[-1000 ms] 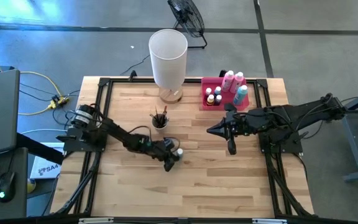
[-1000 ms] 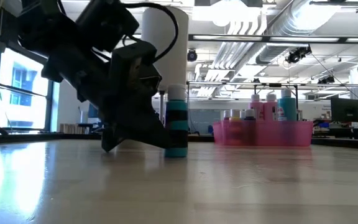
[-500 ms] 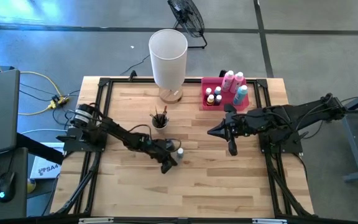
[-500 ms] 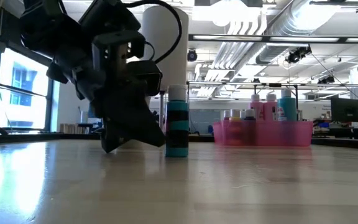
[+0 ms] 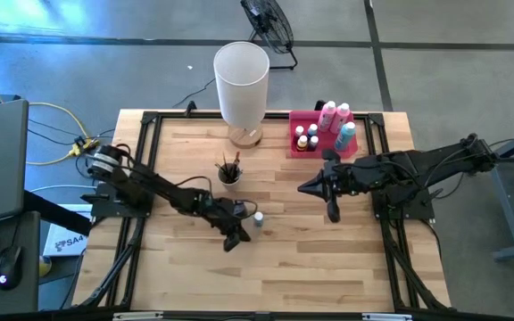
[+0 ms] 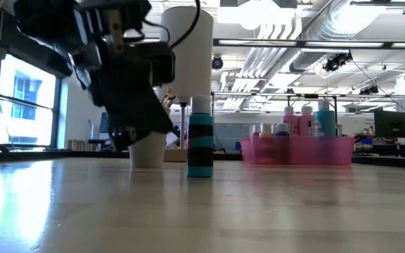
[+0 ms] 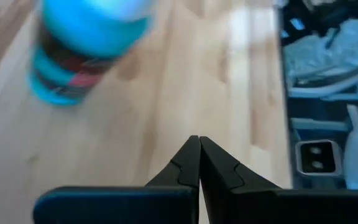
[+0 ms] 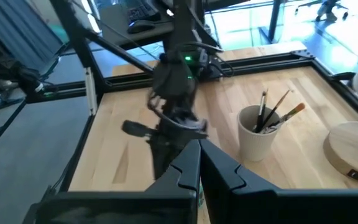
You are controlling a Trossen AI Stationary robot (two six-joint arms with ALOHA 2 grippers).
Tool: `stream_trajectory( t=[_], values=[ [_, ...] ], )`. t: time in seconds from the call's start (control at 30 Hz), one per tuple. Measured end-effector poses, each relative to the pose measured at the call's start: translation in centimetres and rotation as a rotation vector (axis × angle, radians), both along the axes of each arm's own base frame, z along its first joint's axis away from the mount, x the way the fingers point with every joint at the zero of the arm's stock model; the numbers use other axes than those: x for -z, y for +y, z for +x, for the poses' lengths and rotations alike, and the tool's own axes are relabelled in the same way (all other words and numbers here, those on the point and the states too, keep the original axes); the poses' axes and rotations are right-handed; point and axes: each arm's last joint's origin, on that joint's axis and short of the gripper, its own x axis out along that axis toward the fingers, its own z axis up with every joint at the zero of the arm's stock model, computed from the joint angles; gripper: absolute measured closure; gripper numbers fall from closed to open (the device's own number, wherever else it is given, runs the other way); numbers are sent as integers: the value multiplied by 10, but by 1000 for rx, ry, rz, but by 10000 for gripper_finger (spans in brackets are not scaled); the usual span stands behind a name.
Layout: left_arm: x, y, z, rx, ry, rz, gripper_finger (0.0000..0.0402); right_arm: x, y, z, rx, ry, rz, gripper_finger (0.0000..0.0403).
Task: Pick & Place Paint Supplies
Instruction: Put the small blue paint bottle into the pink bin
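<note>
A teal paint bottle (image 5: 257, 218) with dark bands stands upright on its base near the table's middle; it also shows in the low view (image 6: 200, 144) and, blurred, in the left wrist view (image 7: 82, 50). My left gripper (image 5: 230, 242) is shut and holds nothing. It hangs just above the wood, a little to the near left of the bottle and apart from it (image 6: 129, 137). My right gripper (image 5: 303, 188) is also shut and holds nothing (image 8: 197, 149); it hovers high over the table's right half. Thin paintbrushes stand in a small cup (image 5: 229, 171).
A pink tray (image 5: 321, 134) at the far right holds several small paint bottles. A tall white cylinder (image 5: 241, 85) on a wooden foot stands at the far middle. A black frame (image 5: 141, 178) runs along the table's edges. Bare wood lies toward the near edge.
My left gripper has risen off the table and drawn back from the teal bottle toward the table's near left, rolling its wrist as it went; its fingers have stayed shut. The bottle has stayed upright in its place.
</note>
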Motion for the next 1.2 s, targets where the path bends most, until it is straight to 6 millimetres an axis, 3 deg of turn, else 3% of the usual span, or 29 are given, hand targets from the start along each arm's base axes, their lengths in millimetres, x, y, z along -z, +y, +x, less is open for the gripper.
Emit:
stream_trajectory(
  t=[0.83, 1.2],
  values=[
    [-49, 4, -47, 127, 30, 313, 402, -9, -6, 2, 215, -106, -13, 401],
    [-42, 13, -116, 44, -74, 272, 402, -9, -9, 3, 354, -128, -15, 401]
  ],
)
